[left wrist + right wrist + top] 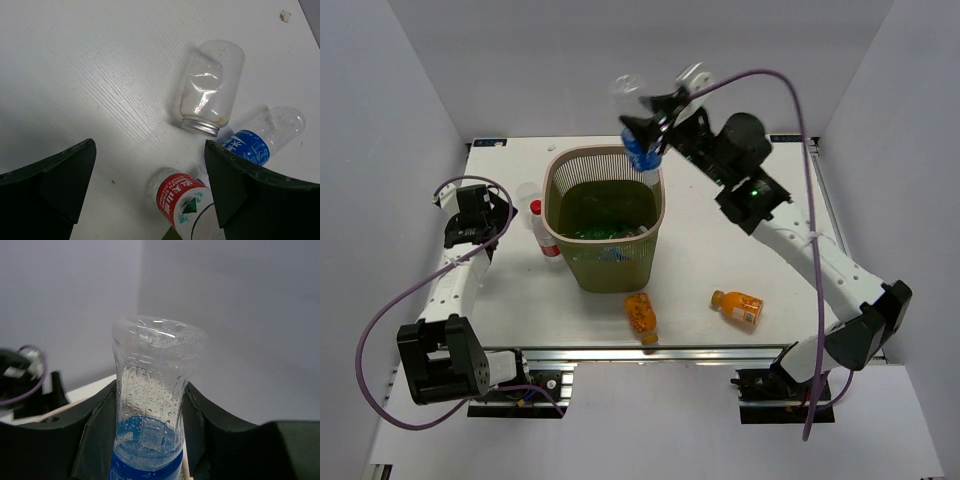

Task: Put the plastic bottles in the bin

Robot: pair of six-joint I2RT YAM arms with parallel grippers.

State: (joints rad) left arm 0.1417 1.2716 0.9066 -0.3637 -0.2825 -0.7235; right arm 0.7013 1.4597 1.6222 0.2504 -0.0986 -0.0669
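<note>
The right gripper (642, 128) pinches a blue-labelled bottle (638, 135) above the far rim of the bin (603, 262), just below it. Released this near the rim, the bottle could clip it and bounce out. The left gripper (150, 192) hovers wide apart over three bottles.

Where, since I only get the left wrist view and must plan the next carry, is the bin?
Observer: The bin stands mid-table, just right of the red-labelled bottle you see.
Operator: Is the other arm busy there?
Observer: The right arm holds a blue-labelled bottle in shut jaws above the bin's far right corner.
Operator: Any bottles elsewhere?
Observer: Two orange bottles lie on the table in front of the bin, nearer the arm bases.
</note>
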